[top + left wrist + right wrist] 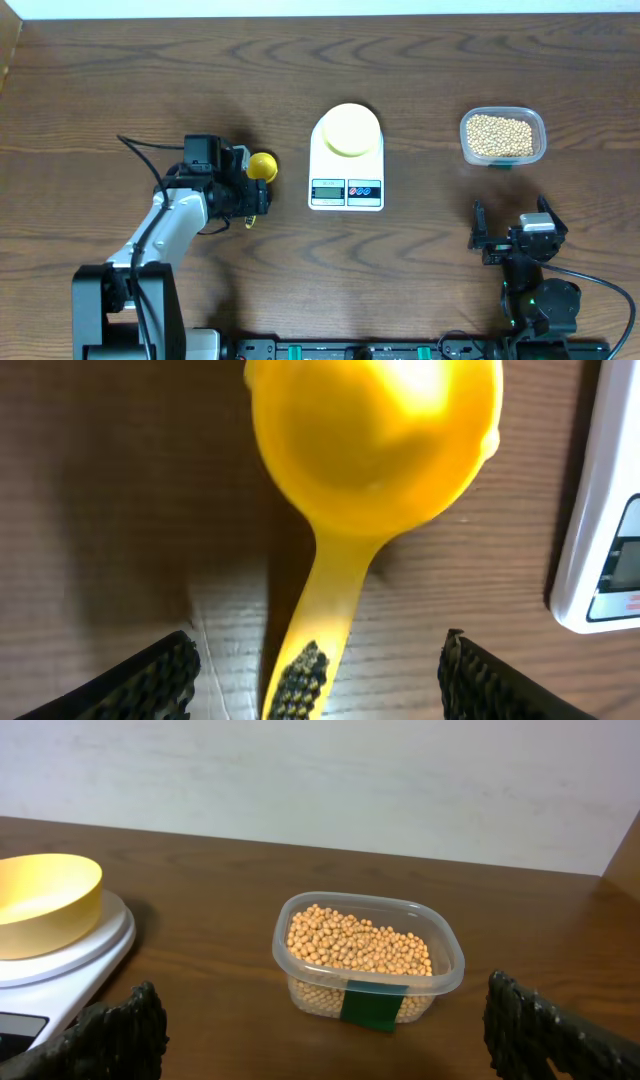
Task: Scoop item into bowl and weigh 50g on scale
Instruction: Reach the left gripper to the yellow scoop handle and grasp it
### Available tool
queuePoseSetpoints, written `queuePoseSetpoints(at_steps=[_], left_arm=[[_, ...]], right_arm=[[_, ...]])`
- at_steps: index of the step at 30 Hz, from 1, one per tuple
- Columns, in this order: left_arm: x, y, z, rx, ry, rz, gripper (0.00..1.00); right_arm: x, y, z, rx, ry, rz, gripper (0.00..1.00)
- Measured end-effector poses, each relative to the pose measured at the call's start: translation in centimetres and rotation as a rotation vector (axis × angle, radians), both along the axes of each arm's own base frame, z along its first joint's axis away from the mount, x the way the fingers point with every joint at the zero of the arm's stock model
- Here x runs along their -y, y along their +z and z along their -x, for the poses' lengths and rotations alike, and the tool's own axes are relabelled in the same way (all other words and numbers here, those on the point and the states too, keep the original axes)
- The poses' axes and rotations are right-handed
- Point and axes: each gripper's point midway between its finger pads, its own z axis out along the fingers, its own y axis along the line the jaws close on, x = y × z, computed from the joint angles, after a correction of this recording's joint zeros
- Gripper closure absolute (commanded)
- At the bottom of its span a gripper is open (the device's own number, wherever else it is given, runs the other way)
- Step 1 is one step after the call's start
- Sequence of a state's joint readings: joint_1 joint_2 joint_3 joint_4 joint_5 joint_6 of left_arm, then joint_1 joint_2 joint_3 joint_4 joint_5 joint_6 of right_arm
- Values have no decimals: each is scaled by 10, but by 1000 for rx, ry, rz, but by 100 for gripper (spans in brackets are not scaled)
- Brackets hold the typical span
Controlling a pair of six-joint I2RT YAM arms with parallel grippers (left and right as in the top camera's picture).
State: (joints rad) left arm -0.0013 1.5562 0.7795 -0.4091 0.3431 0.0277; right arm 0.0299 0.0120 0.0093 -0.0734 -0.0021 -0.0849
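The pale-yellow bowl (350,130) (45,900) stands empty on the white scale (346,192) (70,965) at mid-table. The item, tan beans (500,135) (360,942), fills a clear tub at the right. A bright yellow scoop (263,166) (375,440) lies on the table left of the scale, cup up and empty. My left gripper (250,195) (320,660) straddles its handle, open, with a gap on both sides of the handle. My right gripper (512,222) (320,995) is open and empty, on the near side of the tub, apart from it.
The clear plastic tub (540,125) (450,970) has a green tape strip on its near wall. The scale's edge (600,560) is close on the right of the scoop. A wall rises behind the table's far edge.
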Motion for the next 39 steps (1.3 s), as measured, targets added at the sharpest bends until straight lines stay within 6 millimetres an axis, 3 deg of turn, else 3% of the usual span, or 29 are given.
queuePoseSetpoints(at_steps=[7,11,17,20,35,39], left_arm=[[0,2,-9,57,-67,-22,22],[0,-8,-9,39,-78,-25,23],[1,-16,-9,27,-97,-26,57],[1,-17,-7,19,-97,-26,60],[9,-15,-6,16,-98,25,93],[10,-15,-6,8,-76,40,93]], right_arm=[[0,0,0,0,0,0,1],[0,0,0,0,0,0,1],[0,0,0,0,0,0,1],[0,0,0,0,0,0,1],[0,0,0,0,0,0,1],[0,0,0,0,0,0,1]])
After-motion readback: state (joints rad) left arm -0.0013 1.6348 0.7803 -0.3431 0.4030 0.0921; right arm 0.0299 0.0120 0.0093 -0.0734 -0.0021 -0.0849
